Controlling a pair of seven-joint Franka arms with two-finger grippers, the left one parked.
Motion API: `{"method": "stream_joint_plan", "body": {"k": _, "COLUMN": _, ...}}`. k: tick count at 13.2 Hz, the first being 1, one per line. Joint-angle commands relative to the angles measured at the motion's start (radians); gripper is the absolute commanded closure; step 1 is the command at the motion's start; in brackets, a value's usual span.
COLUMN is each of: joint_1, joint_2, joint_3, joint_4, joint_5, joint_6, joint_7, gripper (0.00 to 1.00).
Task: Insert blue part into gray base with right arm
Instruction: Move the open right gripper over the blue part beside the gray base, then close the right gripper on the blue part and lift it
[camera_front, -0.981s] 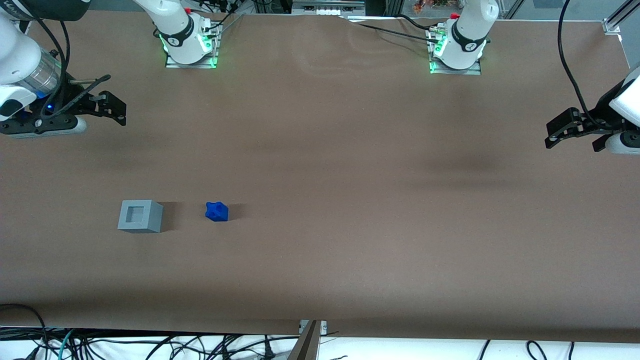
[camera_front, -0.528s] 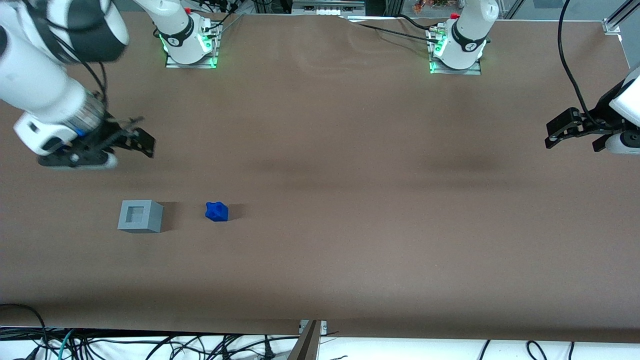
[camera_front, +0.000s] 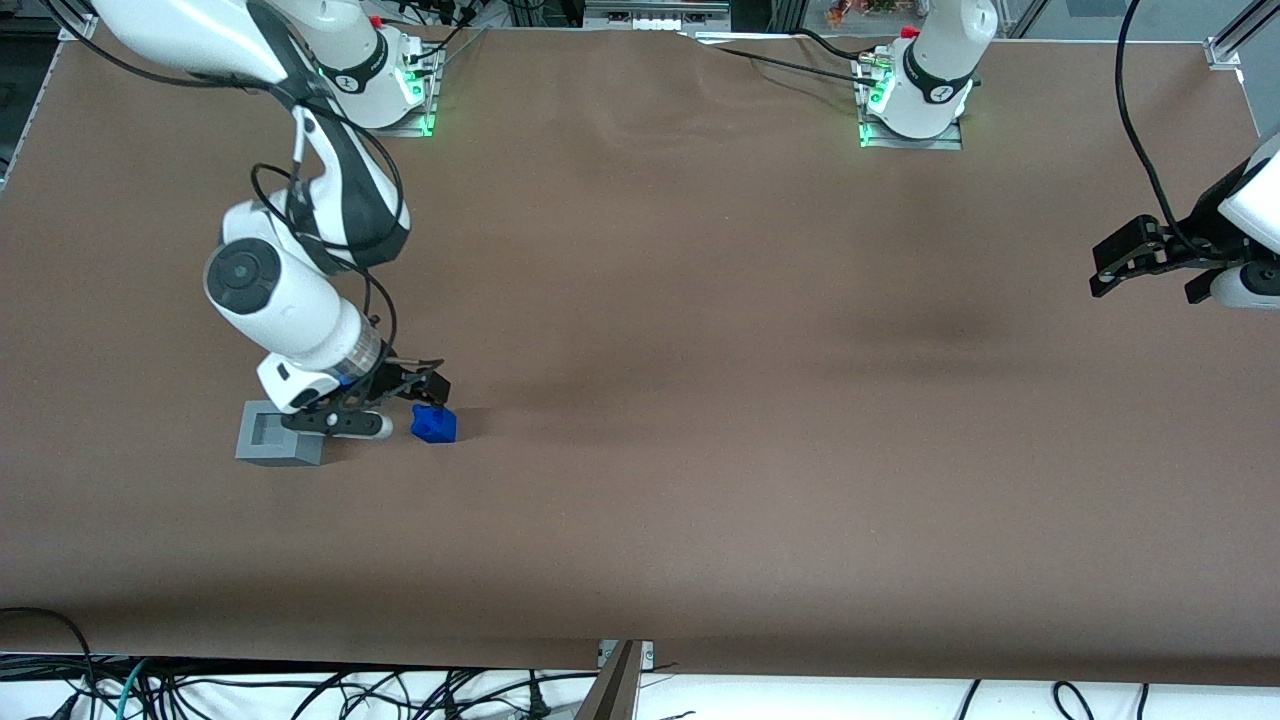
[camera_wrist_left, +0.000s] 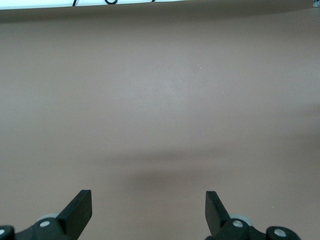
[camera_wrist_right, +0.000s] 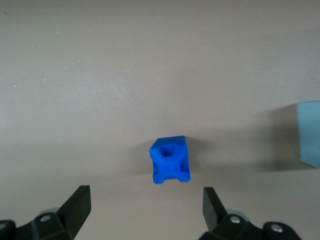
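The blue part (camera_front: 434, 424) lies on the brown table, beside the gray base (camera_front: 271, 438). The base's top recess is partly covered by my wrist in the front view. My gripper (camera_front: 428, 386) hangs open and empty well above the blue part, slightly farther from the front camera. In the right wrist view the blue part (camera_wrist_right: 170, 160) lies ahead of my gripper (camera_wrist_right: 146, 200), between the lines of the two spread fingers and apart from them. An edge of the gray base (camera_wrist_right: 310, 133) shows there too.
The brown table (camera_front: 700, 350) stretches wide toward the parked arm's end. Two arm mounts with green lights (camera_front: 380, 95) (camera_front: 910, 100) stand at the table's back edge. Cables (camera_front: 300, 690) hang below the front edge.
My arm has swung from the working arm's end of the table down and inward, to well above the blue part. The blue part and gray base have not moved.
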Motion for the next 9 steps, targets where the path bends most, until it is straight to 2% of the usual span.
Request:
{"method": "stream_joint_plan", "body": {"k": 1, "joint_1": -0.003, "joint_2": 0.040, "joint_3": 0.007, "joint_4": 0.002, "joint_5": -0.025, "joint_6": 0.059, "joint_7": 0.018, "gripper": 0.01}}
{"method": "stream_joint_plan", "body": {"k": 3, "joint_1": 0.000, "joint_2": 0.063, "joint_3": 0.007, "joint_4": -0.035, "joint_5": -0.081, "joint_6": 0.129, "joint_7": 0.021, "gripper": 0.01}}
{"method": "stream_joint_plan", "body": {"k": 9, "joint_1": 0.006, "joint_2": 0.128, "joint_3": -0.013, "joint_4": -0.052, "joint_5": -0.100, "joint_6": 0.217, "joint_7": 0.019, "gripper": 0.01}}
